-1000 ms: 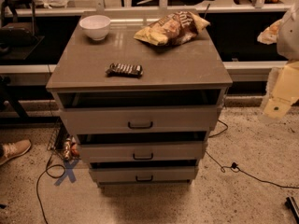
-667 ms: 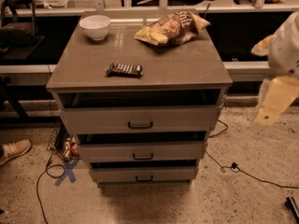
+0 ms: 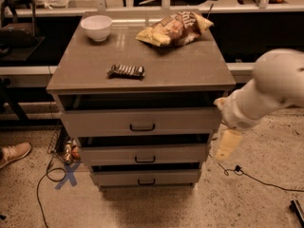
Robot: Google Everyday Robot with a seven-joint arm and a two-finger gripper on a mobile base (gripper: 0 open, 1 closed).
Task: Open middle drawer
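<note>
The grey-brown cabinet [image 3: 142, 80] has three flat-fronted drawers stacked one above another. The middle drawer [image 3: 109, 154] has a small dark bar handle [image 3: 145, 159], and a dark gap shows above its front. The tallest drawer [image 3: 95, 122] is above it and the smallest drawer [image 3: 114, 177] below it. My white arm [image 3: 270, 87] reaches in from the right. My gripper [image 3: 227, 145] hangs beside the cabinet's right edge at about the middle drawer's height, apart from the handle.
On the cabinet top lie a white bowl [image 3: 96, 26], a chip bag [image 3: 175, 28] and a dark snack bar [image 3: 126, 71]. Cables [image 3: 45, 184] and a blue tape cross [image 3: 69, 175] are on the floor at left, beside a shoe [image 3: 14, 153]. A cable [image 3: 256, 177] runs on the right.
My arm has swung in from the right edge, leftward and down, bringing the gripper close to the cabinet's right side. The drawers have not moved.
</note>
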